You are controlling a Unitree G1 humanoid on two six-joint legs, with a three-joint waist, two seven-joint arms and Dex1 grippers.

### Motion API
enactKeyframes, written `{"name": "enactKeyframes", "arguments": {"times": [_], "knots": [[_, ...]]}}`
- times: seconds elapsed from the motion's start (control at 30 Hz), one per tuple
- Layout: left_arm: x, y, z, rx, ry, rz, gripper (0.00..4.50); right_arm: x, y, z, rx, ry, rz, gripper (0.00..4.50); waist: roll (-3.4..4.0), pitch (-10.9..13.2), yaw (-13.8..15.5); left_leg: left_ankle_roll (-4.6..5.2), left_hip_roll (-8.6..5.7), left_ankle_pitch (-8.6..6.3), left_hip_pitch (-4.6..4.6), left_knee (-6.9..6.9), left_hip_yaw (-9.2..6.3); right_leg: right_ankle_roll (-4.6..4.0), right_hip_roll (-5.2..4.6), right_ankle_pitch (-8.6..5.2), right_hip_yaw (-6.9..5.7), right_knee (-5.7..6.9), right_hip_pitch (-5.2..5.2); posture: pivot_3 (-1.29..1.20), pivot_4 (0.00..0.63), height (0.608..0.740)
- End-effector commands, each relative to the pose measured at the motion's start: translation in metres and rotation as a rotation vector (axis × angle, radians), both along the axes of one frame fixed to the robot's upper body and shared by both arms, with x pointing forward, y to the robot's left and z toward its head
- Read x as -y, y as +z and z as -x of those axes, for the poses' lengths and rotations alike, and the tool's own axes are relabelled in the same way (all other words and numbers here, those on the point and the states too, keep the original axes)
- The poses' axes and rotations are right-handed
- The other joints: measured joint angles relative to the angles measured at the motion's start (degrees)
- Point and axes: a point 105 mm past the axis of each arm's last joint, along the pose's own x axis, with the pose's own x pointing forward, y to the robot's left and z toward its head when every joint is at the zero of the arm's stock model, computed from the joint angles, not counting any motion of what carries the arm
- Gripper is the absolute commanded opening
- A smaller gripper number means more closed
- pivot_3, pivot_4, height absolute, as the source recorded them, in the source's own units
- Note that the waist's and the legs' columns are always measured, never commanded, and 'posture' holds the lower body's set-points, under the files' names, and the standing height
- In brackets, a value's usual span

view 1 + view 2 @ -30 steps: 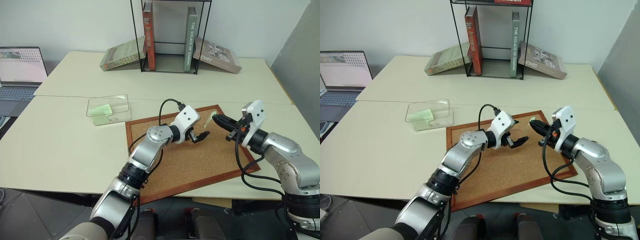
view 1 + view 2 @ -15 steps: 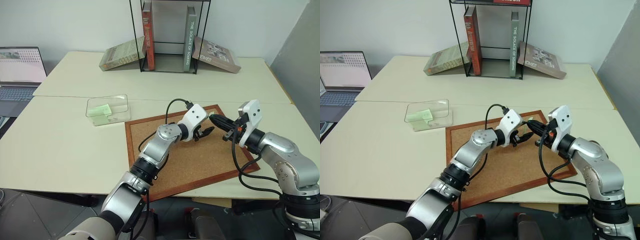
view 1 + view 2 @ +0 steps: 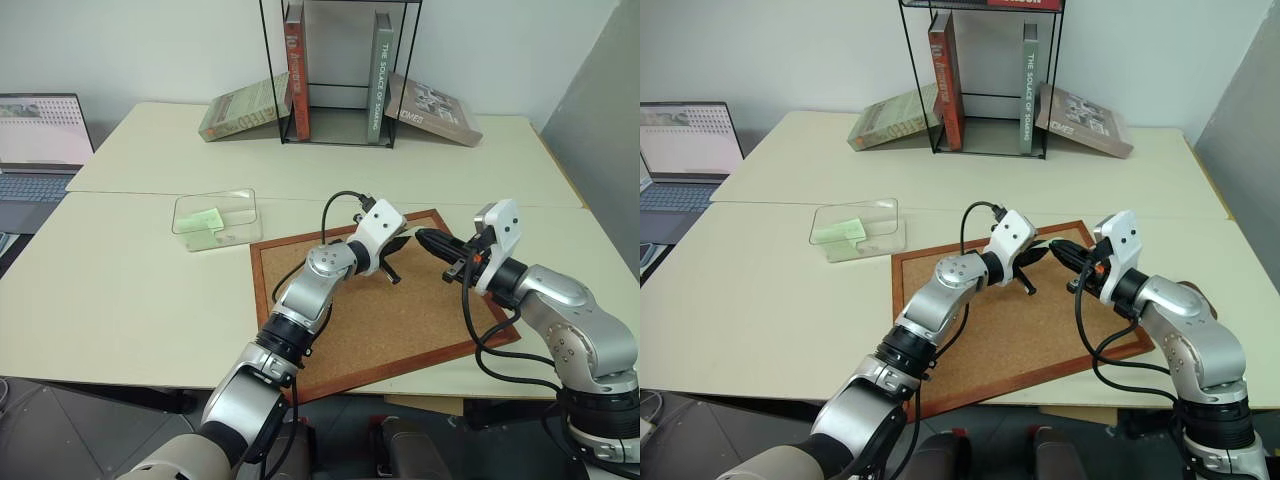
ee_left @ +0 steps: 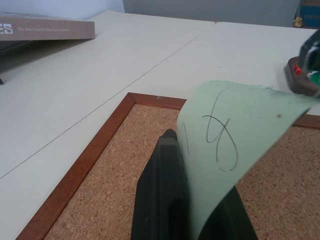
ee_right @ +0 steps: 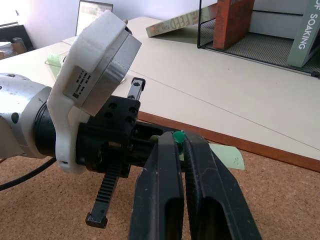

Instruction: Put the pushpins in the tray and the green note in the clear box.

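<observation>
Cork board, the large wood-framed one lying flat on the pale bench, served as the landmark for everything near the arms. The left gripper hung over the board's far half with its jaws closed on the pale mint-green paper note. In the left wrist view the note stood on edge out of the jaws, curling away from the black finger, its free end reaching toward the board's right frame, a pen scribble on the face turned to the camera.

The right gripper pointed toward the left one from the board's right side, jaws shut on a small green-headed pushpin whose head showed between the tips. A corner of pale green paper hung above the cork just beyond those tips.

The small dark reddish-brown tray sat on the bench just past the board's right frame, with red and green pin heads showing at its rim. The low clear plastic box stood on the bench just off the board's far left corner, green slips already inside. Beyond the board, well apart from it, stood a black wire rack with books.
</observation>
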Motion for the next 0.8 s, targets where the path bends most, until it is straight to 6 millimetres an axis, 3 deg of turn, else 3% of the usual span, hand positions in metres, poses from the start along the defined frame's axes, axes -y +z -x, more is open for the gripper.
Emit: {"name": "enactKeyframes", "arguments": {"times": [0.03, 0.23, 0.47, 0.8], "knots": [[0.003, 0.009, 0.005, 0.041, -0.031, 0.003, 0.07, -0.001, 0.014, 0.003, 0.051, 0.001, -0.023, 0.0, 0.0, 0.0, 0.0, 0.0, 0.0, 0.0, 0.0, 0.0, 0.0, 0.0, 0.0, 0.0, 0.0, 0.0, 0.0, 0.0, 0.15, 0.74], [0.001, 0.0, 0.011, 0.035, -0.053, -0.022, 0.07, 0.015, 0.026, 0.001, 0.052, -0.068, -0.097, 0.0, 0.0, 0.0, 0.01, 0.0, 0.01, 0.0, 0.01, 0.0, -0.01, 0.0, 0.0, 0.0, 0.0, 0.02, 0.0, 0.0, 0.15, 0.74], [-0.003, -0.005, 0.012, 0.032, -0.054, -0.026, 0.07, 0.057, 0.032, 0.006, 0.055, -0.205, -0.072, 0.0, 0.01, 0.0, 0.07, 0.0, 0.0, 0.0, 0.0, 0.01, -0.01, -0.01, -0.01, 0.0, 0.01, 0.02, 0.0, 0.0, 0.15, 0.74], [-0.023, 0.013, 0.015, 0.076, -0.006, 0.036, 0.07, 0.175, -0.025, 0.026, -0.152, -0.634, 0.185, 0.0, 0.02, -0.01, 0.17, 0.0, 0.0, 0.0, -0.01, 0.04, 0.04, 0.0, -0.03, 0.01, 0.05, 0.03, 0.0, 0.0, 0.15, 0.74]]}}
